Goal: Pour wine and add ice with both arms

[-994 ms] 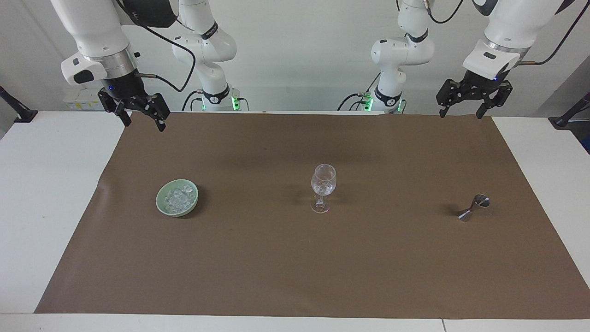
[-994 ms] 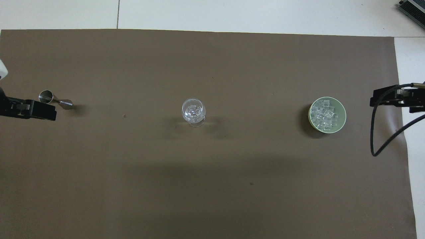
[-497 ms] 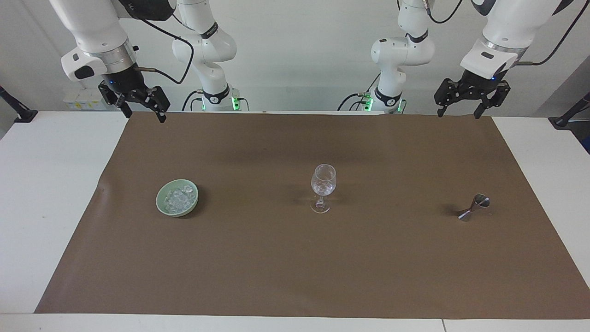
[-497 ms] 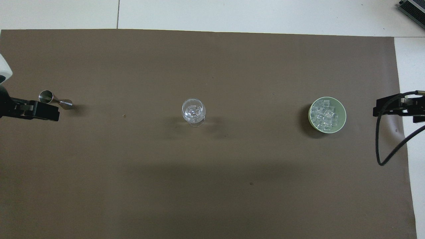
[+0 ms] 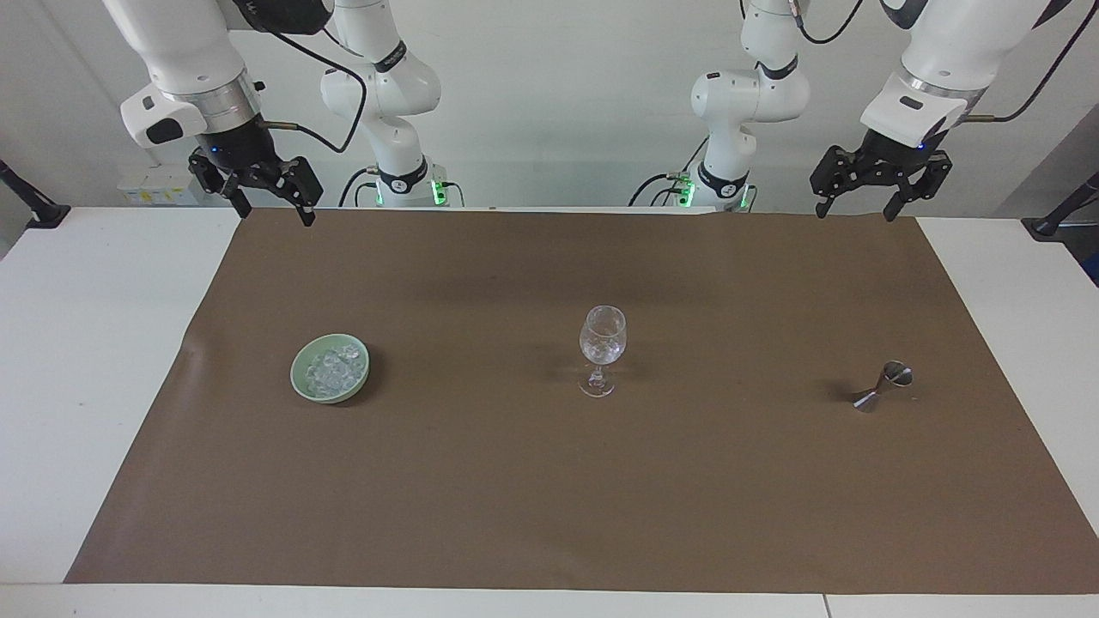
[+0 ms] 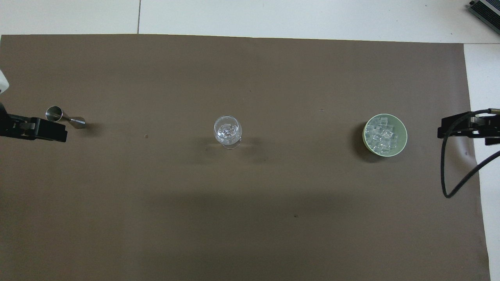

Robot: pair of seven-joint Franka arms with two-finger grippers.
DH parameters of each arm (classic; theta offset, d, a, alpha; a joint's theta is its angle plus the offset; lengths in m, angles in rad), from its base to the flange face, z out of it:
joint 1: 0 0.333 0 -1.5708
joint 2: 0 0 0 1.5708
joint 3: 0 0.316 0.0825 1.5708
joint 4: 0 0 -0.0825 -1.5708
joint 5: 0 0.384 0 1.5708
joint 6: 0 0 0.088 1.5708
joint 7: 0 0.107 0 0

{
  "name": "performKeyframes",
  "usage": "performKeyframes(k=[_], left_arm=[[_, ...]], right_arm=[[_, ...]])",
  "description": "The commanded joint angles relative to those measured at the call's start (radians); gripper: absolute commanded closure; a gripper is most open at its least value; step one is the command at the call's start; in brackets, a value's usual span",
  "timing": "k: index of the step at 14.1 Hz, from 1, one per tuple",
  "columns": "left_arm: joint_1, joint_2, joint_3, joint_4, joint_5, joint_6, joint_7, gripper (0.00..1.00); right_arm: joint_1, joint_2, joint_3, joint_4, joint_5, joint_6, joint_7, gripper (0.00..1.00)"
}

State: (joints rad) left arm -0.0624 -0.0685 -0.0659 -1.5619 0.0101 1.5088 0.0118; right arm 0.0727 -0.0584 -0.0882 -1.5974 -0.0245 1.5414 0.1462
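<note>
A clear stemmed glass point(image 5: 603, 345) point(image 6: 227, 130) stands at the middle of the brown mat, with clear glinting bits in its bowl. The ice point(image 5: 330, 369) point(image 6: 383, 135) is heaped in a pale green bowl point(image 5: 299, 380) point(image 6: 404, 137) toward the right arm's end. A small steel jigger point(image 5: 883, 386) point(image 6: 65, 117) lies tipped toward the left arm's end. My right gripper point(image 5: 273, 213) point(image 6: 465, 127) hangs open and empty, high over the mat's edge by the robots. The left gripper point(image 5: 859, 212) point(image 6: 39, 130) hangs the same way at its own end. Wine is out of view.
The brown mat point(image 5: 549, 498) covers most of the white table point(image 5: 77, 360). A black cable point(image 6: 449, 171) loops down from the right wrist. Black clamp brackets point(image 5: 30, 206) sit at both ends of the table by the robots.
The right gripper has risen a little and drifted slightly toward the robots' side. The left gripper has barely shifted. Glass, bowl and jigger have not moved.
</note>
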Motion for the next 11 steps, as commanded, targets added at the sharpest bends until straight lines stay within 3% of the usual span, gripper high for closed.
performKeyframes(k=[1,11], left_arm=[[-0.013,-0.002,0.014,0.006,-0.012,-0.010,0.010,0.00],[-0.014,-0.007,0.012,0.002,-0.012,-0.010,0.017,0.00]], right_arm=[[-0.002,-0.015,0.001,-0.013,0.023,-0.006,-0.017,0.00],[0.019,-0.023,-0.013,-0.024,0.023,-0.007,-0.010,0.00]])
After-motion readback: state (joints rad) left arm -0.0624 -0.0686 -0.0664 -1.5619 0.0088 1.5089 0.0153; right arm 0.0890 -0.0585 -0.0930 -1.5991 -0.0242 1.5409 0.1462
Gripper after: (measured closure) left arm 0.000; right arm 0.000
